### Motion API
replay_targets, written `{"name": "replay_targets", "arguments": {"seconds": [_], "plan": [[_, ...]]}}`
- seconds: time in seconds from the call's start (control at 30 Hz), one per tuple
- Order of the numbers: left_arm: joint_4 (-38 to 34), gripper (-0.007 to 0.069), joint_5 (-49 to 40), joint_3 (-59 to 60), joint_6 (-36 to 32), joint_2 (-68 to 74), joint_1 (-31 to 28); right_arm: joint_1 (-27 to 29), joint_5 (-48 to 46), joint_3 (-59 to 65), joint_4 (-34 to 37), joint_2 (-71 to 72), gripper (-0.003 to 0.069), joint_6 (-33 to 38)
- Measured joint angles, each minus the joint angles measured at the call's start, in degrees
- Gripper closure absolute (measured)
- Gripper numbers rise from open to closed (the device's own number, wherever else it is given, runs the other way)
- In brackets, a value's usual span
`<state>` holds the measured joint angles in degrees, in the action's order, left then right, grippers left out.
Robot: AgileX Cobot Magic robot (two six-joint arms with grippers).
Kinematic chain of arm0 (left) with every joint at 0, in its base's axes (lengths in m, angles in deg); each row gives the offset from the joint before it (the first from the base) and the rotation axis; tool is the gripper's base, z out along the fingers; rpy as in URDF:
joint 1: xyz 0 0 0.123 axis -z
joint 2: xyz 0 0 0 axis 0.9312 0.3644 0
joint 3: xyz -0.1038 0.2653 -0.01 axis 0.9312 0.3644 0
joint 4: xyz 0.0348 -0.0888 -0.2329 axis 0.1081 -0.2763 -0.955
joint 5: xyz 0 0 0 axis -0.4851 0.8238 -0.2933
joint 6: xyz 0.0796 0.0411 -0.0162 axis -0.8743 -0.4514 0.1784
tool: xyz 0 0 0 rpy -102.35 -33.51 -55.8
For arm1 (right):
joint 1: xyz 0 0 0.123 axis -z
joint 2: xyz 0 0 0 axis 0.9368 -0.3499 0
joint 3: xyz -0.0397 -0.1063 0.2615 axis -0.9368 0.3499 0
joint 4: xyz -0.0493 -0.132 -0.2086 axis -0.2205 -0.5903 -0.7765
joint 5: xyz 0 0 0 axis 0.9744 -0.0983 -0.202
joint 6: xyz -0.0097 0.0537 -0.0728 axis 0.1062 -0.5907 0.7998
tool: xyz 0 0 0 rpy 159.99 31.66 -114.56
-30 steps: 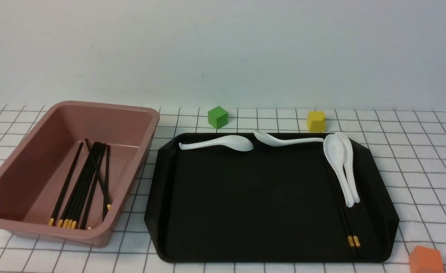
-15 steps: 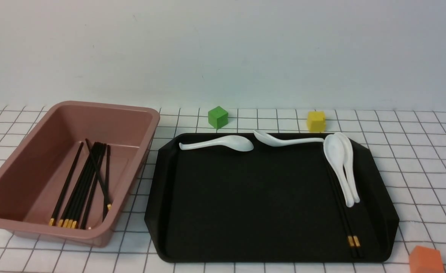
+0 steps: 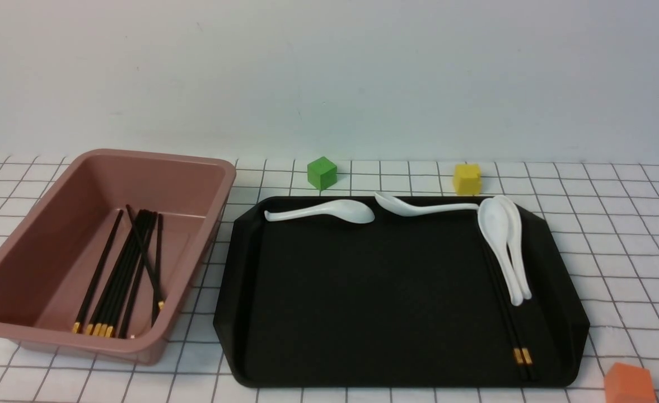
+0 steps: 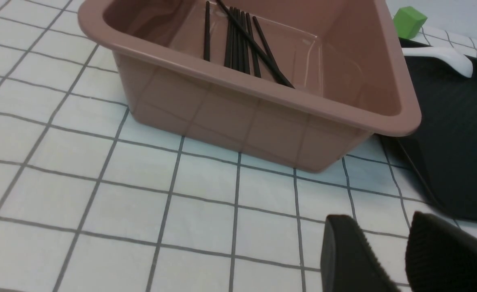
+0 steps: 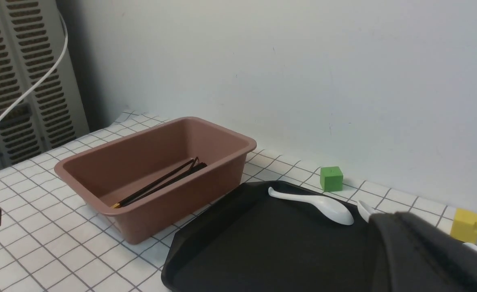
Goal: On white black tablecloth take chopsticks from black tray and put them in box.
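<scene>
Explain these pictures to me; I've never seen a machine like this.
It is a robot with two arms, each ending in a gripper. One camera sits between the arms and looks forward; each wrist carries another.

On the gridded cloth stand a pink box on the robot's left, with several black chopsticks inside, and a black tray. The tray has four white spoons and two more gold-banded chopsticks. Around it are green, yellow and orange cubes.

The wrist views show the left gripper and part of the right gripper. No held object is visible.
</scene>
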<state>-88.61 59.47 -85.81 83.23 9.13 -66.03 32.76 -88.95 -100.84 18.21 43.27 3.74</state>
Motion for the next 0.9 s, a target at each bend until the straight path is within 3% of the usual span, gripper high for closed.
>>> {"name": "replay_targets", "arguments": {"seconds": [0.53, 0.9], "plan": [[0.00, 0.0386, 0.00, 0.00, 0.00, 0.00, 0.00, 1.80, 0.60, 2.49, -0.40, 2.05, 0.0641, 0.00], [0.00, 0.0386, 0.00, 0.00, 0.00, 0.00, 0.00, 24.47, 1.96, 20.20, -0.12, 13.45, 0.0636, 0.00]]}}
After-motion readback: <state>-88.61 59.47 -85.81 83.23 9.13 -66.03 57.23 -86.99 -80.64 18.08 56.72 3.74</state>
